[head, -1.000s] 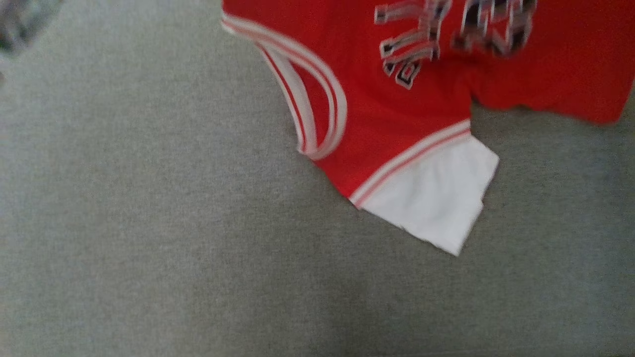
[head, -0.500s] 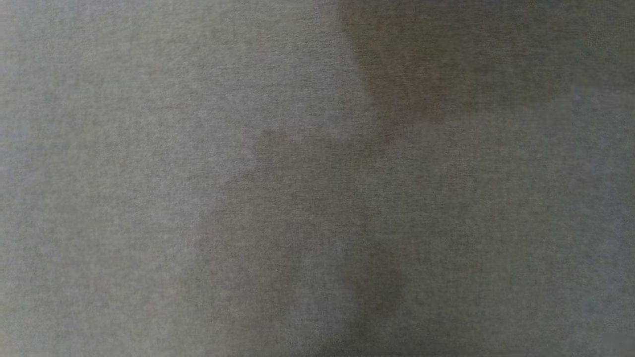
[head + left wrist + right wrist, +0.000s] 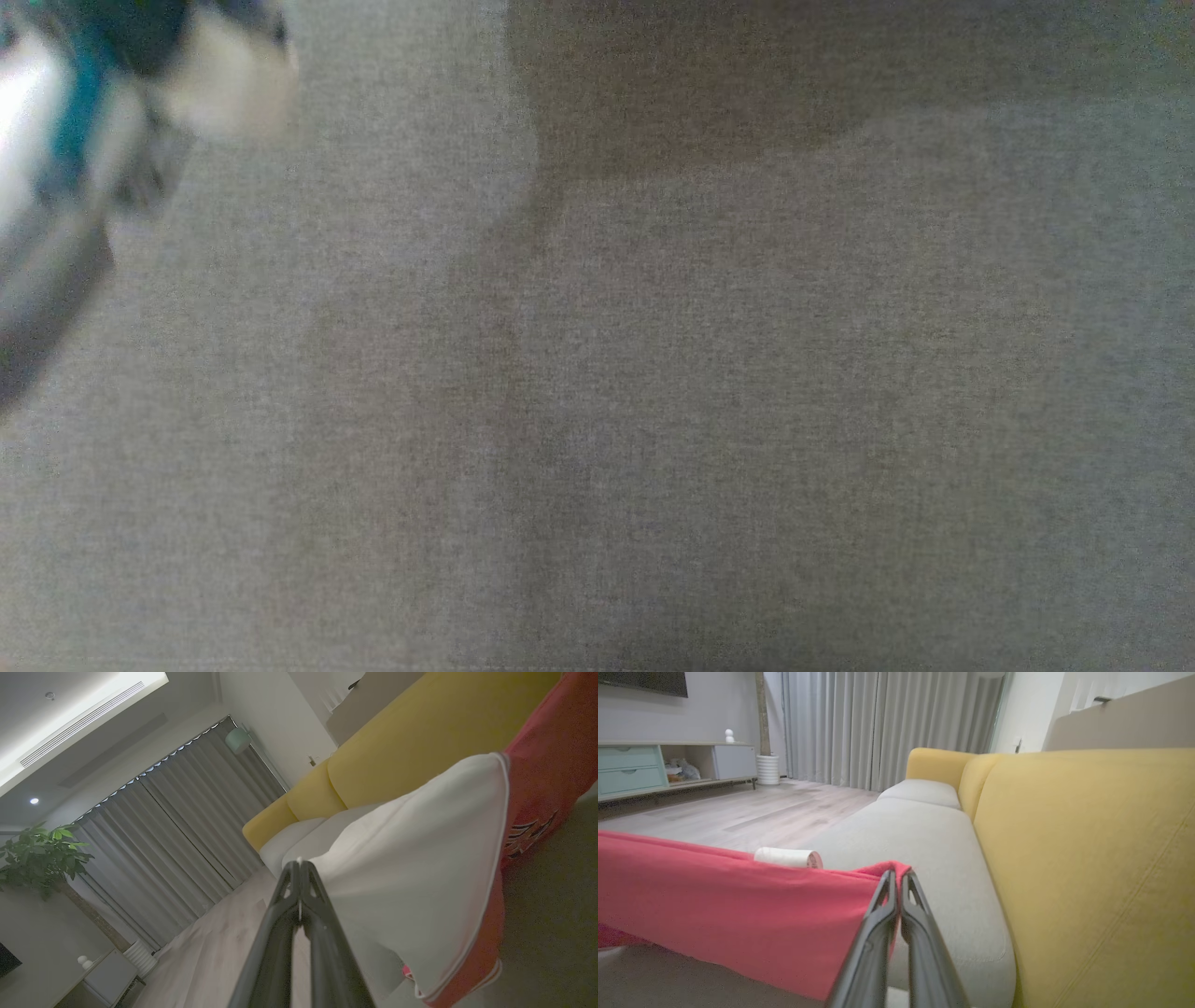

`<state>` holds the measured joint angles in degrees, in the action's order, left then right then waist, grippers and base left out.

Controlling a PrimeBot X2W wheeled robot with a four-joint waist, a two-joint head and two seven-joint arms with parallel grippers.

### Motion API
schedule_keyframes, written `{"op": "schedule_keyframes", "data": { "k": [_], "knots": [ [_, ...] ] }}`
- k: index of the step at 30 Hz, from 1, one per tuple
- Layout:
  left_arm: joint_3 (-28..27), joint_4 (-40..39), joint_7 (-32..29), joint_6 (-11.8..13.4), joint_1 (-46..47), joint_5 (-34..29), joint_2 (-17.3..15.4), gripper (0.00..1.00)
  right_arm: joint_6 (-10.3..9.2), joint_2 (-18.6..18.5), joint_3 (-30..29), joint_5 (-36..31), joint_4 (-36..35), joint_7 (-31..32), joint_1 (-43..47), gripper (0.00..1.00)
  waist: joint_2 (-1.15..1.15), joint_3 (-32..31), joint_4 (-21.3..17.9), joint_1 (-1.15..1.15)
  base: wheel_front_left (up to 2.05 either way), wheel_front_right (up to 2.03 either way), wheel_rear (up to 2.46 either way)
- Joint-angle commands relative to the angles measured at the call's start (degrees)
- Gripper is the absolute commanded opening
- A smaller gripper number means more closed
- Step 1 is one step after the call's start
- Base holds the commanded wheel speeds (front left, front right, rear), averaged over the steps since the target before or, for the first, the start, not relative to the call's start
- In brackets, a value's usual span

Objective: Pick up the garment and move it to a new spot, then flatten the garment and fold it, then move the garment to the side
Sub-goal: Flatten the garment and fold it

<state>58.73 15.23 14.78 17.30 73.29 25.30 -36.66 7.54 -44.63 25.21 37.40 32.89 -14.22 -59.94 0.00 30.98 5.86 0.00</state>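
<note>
The garment (image 3: 420, 858) is a red jersey with white sleeves and striped trim. In the left wrist view my left gripper (image 3: 299, 863) is shut on the edge of a white sleeve, and the red body (image 3: 551, 765) hangs off to the right. In the right wrist view my right gripper (image 3: 898, 873) is shut on the top edge of the red cloth (image 3: 738, 900), which stretches away to the left, lifted above the seat. A small white roll (image 3: 787, 857) shows just behind that edge.
A sofa with a yellow back (image 3: 1087, 858) and pale grey seat cushions (image 3: 924, 830) runs ahead. Grey fabric (image 3: 653, 420) with shadows spreads across the head view, with a blurred white and teal shape (image 3: 84, 121) at upper left. Wooden floor, curtains and a low cabinet (image 3: 630, 767) lie beyond.
I have carried the red garment seen a second ago out of the head camera's picture, grey fabric has taken its place, and a blurred white and teal shape has come in at upper left.
</note>
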Motion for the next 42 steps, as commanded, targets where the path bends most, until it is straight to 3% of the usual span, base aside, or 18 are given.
{"op": "schedule_keyframes", "data": {
  "k": [1,7,13,22,30,42],
  "knots": [
    [-2.75,-1.84,0.16,1.19,0.56,0.28,-3.81,0.0,-0.05,-0.79,-0.34,0.53,-1.31,-0.55,2.51,0.0,0.0,-1.51,-0.24,0.0,0.0,0.0,0.0],
    [-1.67,-13.64,0.2,7.98,-17.01,-0.5,-8.45,0.0,-0.05,1.26,-3.36,1.11,-4.46,-0.75,15.98,0.0,0.0,-6.8,-1.06,0.0,0.0,0.0,0.0],
    [1.24,-19.16,0.21,10.71,-32.18,2.22,-10.92,0.0,-0.05,3.25,-7.47,-0.73,-8.67,-0.76,31.19,0.0,0.0,-11.14,-2.17,0.0,0.0,0.0,0.0],
    [5.3,-21.15,0.21,13.56,-46.21,5.58,-12.55,0.0,-0.05,4.7,-14.15,-3.87,-13.5,-0.77,48.12,0.0,0.0,-14.2,-3.53,0.0,0.0,0.0,0.0],
    [6.14,-21.33,0.05,12.66,-48.45,7.51,-12.34,0.0,-0.05,6.39,-16.39,-4.24,-17.26,-0.75,54.89,0.0,0.0,-14.36,-4.42,0.0,0.0,0.0,0.0],
    [3.92,-12.17,0.08,4.95,-33.2,2.98,-8.59,0.0,-0.05,6.92,-14.72,-4.4,-15.64,2.05,46.58,0.0,0.0,-9.78,-5.22,0.0,0.0,0.0,0.0]
  ]
}}
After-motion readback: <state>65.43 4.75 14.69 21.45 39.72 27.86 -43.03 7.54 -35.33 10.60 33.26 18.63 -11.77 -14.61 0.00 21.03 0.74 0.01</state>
